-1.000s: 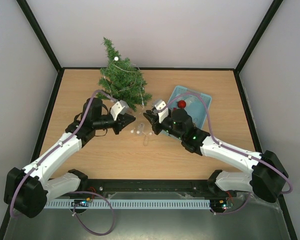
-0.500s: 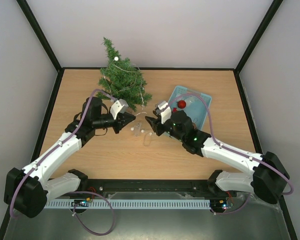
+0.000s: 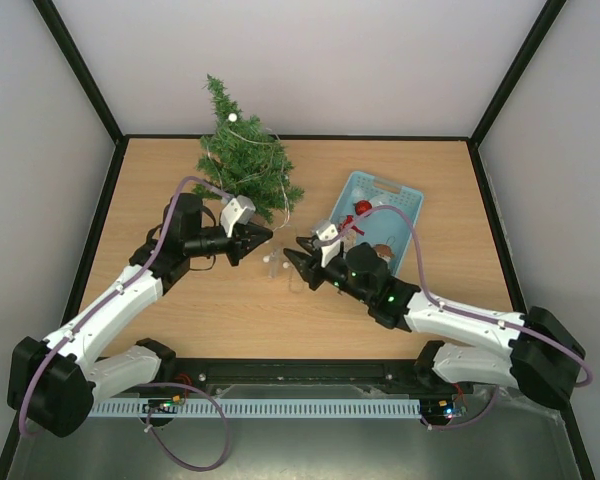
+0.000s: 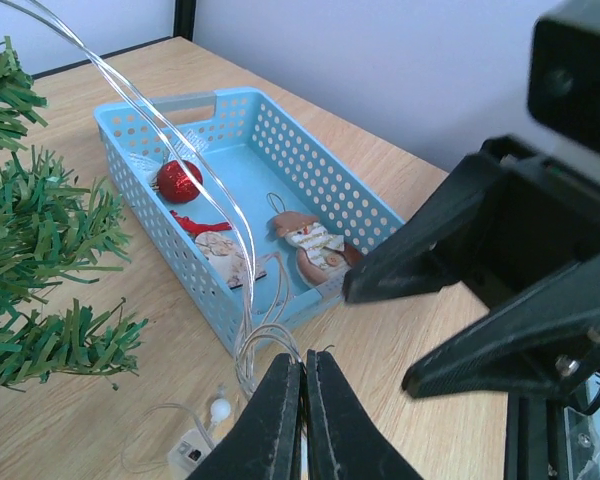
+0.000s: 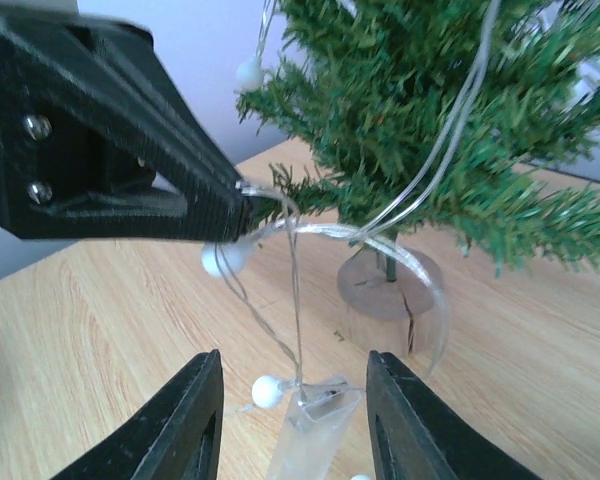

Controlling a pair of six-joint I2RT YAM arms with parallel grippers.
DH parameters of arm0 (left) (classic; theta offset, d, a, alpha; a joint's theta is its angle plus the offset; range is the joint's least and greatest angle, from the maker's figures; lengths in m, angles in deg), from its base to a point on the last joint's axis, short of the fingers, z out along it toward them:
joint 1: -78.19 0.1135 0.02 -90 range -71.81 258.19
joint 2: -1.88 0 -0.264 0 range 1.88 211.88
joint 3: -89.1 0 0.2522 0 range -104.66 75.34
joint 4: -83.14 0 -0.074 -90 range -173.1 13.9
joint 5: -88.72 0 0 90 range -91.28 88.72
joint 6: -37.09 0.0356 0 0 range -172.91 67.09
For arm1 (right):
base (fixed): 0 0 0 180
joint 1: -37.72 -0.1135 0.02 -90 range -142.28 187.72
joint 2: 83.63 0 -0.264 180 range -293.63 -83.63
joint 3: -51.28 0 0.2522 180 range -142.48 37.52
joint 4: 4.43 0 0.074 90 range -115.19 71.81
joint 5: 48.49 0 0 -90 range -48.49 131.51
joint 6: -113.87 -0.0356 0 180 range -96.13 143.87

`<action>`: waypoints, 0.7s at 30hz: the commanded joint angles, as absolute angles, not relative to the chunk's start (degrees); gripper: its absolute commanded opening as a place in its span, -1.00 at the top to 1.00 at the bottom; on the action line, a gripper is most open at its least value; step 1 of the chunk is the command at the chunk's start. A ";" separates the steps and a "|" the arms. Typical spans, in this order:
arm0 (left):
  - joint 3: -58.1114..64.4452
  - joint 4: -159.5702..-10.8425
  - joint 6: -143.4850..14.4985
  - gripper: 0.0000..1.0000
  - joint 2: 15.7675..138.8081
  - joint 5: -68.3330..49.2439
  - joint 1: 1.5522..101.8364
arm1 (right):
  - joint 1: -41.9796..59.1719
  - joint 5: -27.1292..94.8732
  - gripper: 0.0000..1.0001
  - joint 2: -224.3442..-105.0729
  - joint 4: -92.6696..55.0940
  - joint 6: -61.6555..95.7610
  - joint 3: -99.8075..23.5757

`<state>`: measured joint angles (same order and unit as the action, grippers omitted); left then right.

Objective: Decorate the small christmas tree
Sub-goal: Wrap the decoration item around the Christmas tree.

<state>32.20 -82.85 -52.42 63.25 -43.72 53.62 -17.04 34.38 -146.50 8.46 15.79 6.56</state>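
Observation:
The small christmas tree (image 3: 238,155) stands at the back left on a wooden disc (image 5: 385,300), with a thin light wire with white beads (image 5: 295,290) draped on it. The tree also shows in the left wrist view (image 4: 35,250). My left gripper (image 3: 269,233) is shut on a loop of that wire (image 4: 265,340), just right of the tree. A clear battery box (image 5: 315,430) hangs on the wire below it. My right gripper (image 3: 292,254) is open, and its jaws stand either side of the hanging wire and box (image 5: 292,360) without touching them.
A light blue basket (image 3: 408,196) sits right of the tree. It holds a red ball (image 4: 178,180), a snowman figure (image 4: 315,245) and a santa figure (image 4: 225,250). Black frame rails and white walls border the wooden table (image 3: 180,310).
My right gripper has drawn back from the basket, toward the near left, and now faces the hanging wire. My left gripper has stayed in much the same place with the wire.

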 commanded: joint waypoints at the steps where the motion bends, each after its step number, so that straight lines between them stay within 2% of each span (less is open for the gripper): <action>1: 30.51 -85.49 -54.06 0.95 62.41 -45.73 53.41 | -18.48 36.80 0.25 -150.76 15.26 15.91 6.91; 14: 30.68 -86.84 -56.68 0.95 62.00 -47.40 53.41 | -18.88 42.86 0.22 -162.12 24.87 17.88 6.68; 21: 30.76 -86.80 -57.12 0.95 61.67 -47.86 53.41 | -18.88 44.15 0.29 -164.78 26.12 20.06 4.25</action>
<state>32.20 -84.67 -56.64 63.00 -46.28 53.62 -18.53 42.11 -163.55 22.04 18.30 6.49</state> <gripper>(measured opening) 0.029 0.358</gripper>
